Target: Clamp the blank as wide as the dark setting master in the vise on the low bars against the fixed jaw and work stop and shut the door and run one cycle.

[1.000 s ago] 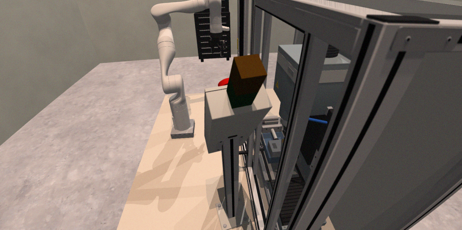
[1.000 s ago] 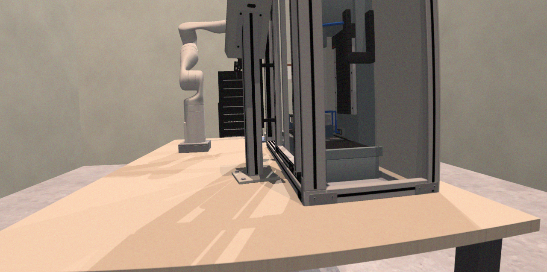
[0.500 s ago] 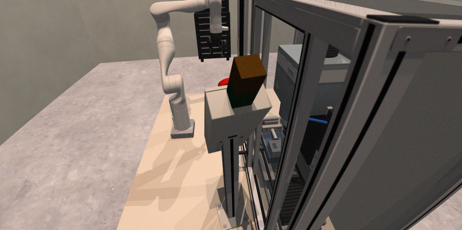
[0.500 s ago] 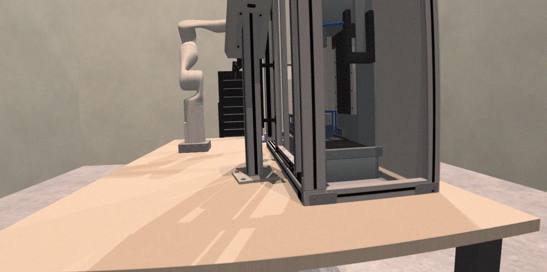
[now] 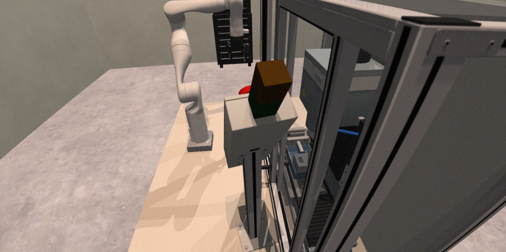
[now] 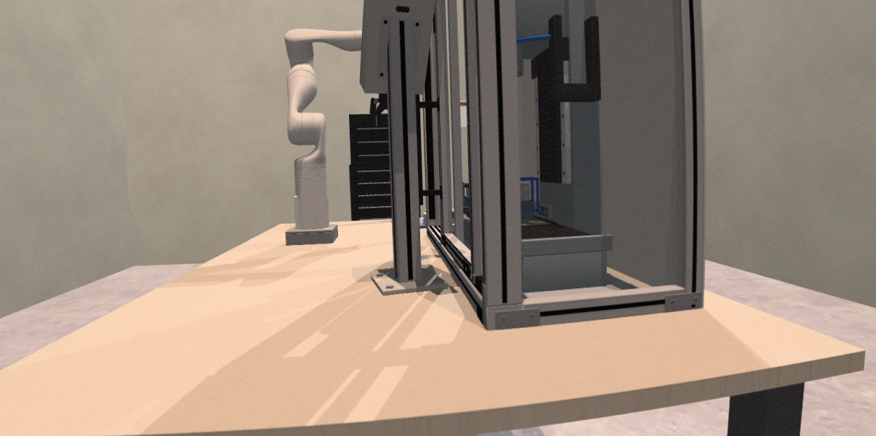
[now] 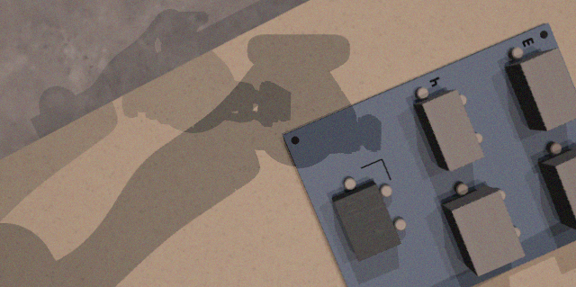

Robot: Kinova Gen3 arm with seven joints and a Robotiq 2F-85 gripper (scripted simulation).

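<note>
In the wrist view a blue plate point(image 7: 450, 165) lies on the tan table at the right. The dark setting master point(image 7: 366, 221) stands at its near-left corner against white pegs. Light grey blanks stand on the plate: one by the mark "h" point(image 7: 447, 130), one at the top right point(image 7: 542, 89), one below the middle point(image 7: 486, 228) and one cut off by the right edge point(image 7: 562, 185). My gripper point(image 5: 245, 49) hangs high above the far end of the table, open and empty; its fingers do not show in the wrist view. The vise point(image 5: 299, 158) sits inside the guard point(image 5: 371, 108).
The control column point(image 5: 256, 133) with its brown and green lamp stack point(image 5: 270, 87) stands in front of the guard. A black rack point(image 5: 231, 23) stands behind the arm. The table's edge and the grey floor run across the upper left of the wrist view.
</note>
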